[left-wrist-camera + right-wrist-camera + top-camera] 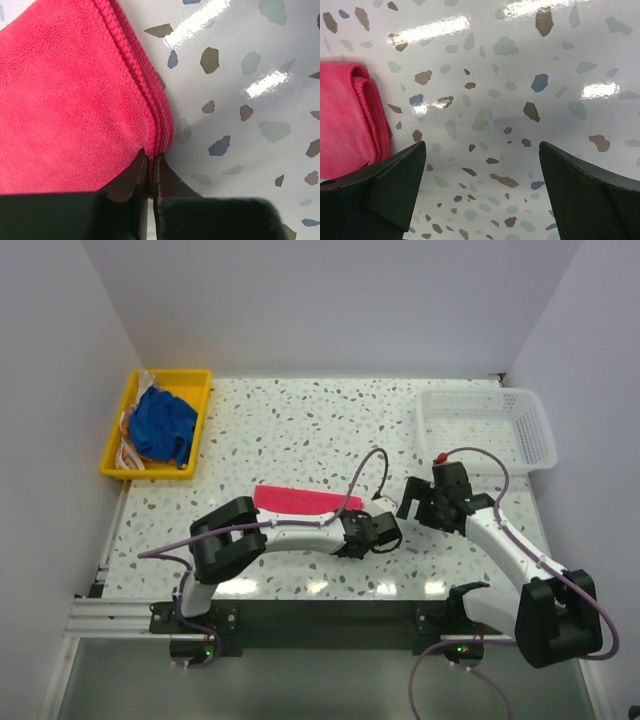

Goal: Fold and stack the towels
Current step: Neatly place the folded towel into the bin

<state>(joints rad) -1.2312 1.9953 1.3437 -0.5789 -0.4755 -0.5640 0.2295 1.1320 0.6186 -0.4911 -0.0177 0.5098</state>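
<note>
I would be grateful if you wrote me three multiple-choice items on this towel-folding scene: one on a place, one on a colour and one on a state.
1. Where does the royal blue towel lie? A draped over an arm; B in the yellow plastic tray; C on the floor.
2. What colour is the folded terry towel at the left gripper? A orange; B green; C hot pink.
3. How do the jaws of the right gripper stand? A wide apart over the bare speckled table; B shut on a towel; C shut on a cable.
Key: 1 B, the top view shows it bunched inside the tray; 2 C, the left wrist view shows its pink edge pinched between the jaws; 3 A, the right wrist view shows both fingers far apart with only table between.
</note>
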